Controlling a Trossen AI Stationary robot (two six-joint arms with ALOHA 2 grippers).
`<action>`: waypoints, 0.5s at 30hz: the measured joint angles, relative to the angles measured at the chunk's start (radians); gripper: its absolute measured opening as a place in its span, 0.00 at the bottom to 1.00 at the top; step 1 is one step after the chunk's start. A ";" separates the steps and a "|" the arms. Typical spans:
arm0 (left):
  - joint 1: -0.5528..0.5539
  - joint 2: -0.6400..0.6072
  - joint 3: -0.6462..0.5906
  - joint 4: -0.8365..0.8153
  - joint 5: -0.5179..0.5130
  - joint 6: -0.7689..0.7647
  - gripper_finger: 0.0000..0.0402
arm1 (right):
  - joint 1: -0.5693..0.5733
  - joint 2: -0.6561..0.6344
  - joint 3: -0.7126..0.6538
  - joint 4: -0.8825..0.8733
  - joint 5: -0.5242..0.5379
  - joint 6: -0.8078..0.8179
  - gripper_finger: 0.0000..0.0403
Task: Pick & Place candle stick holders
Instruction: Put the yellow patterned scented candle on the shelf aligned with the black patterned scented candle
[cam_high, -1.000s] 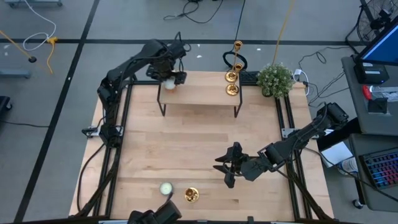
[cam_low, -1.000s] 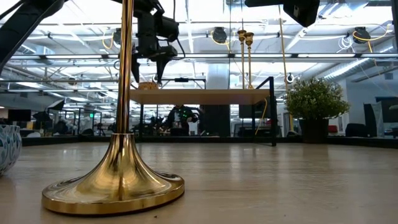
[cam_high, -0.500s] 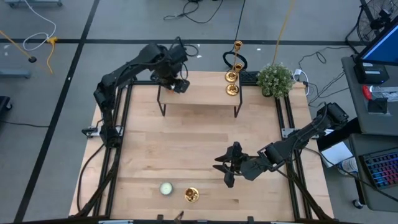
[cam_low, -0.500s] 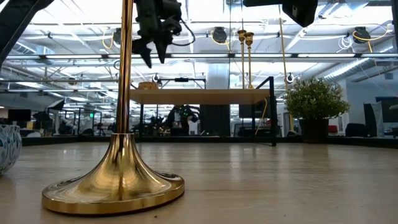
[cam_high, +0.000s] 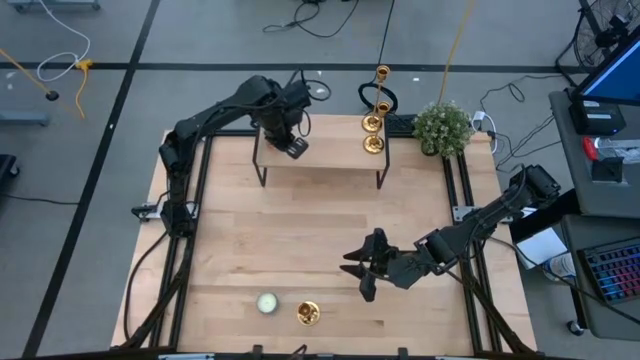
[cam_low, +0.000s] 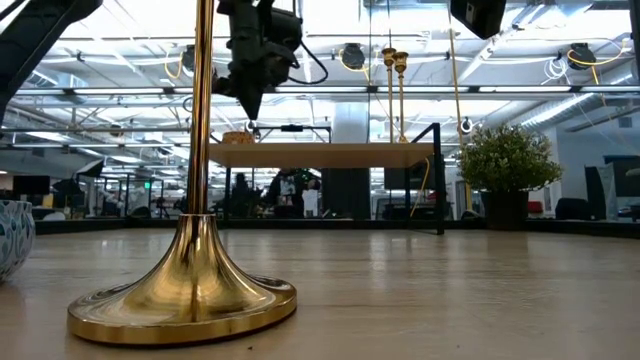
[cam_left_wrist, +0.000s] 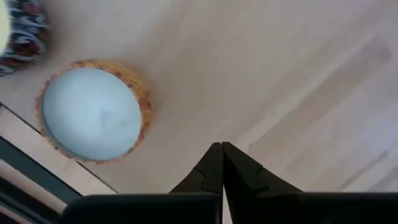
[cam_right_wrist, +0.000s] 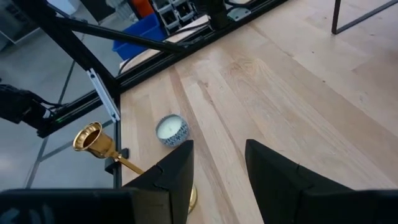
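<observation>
While two gold candle stick holders (cam_high: 373, 122) already stand at the far end of the small shelf (cam_high: 330, 158), one more candle stick holder (cam_high: 307, 313) waits at the near edge of the table (cam_high: 300, 240), so the job looks about two thirds done. From above, the left gripper (cam_high: 293, 143) hangs over the other end of the shelf, and the right gripper (cam_high: 362, 270) hangs over the table, with the last holder near its fingers.

From table height, that last holder (cam_low: 195, 250) stands upright, very close to the camera. The left gripper (cam_low: 250, 95) points down above the shelf (cam_low: 320, 152).

Past the left fingers (cam_left_wrist: 214, 168), which are pressed together and hold nothing, a pale round candle (cam_left_wrist: 93, 112) sits beside them on the shelf.

Past the right fingers (cam_right_wrist: 180, 165), which are spread apart and empty, the gold holder (cam_right_wrist: 102, 146) sits just beside them, with a small blue candle (cam_right_wrist: 170, 129) next to it. I think the right fingers must next go around the thin stem and squeeze gently.
</observation>
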 joint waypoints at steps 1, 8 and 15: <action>-0.002 0.000 0.000 -0.002 0.000 0.032 0.01 | 0.000 0.000 0.000 0.000 0.000 0.000 0.36; -0.005 0.000 0.000 0.001 -0.019 0.171 0.01 | -0.004 0.000 0.000 0.001 -0.002 0.016 0.36; 0.022 0.000 0.000 0.001 -0.029 0.187 0.00 | -0.013 0.000 0.000 0.001 -0.003 0.025 0.36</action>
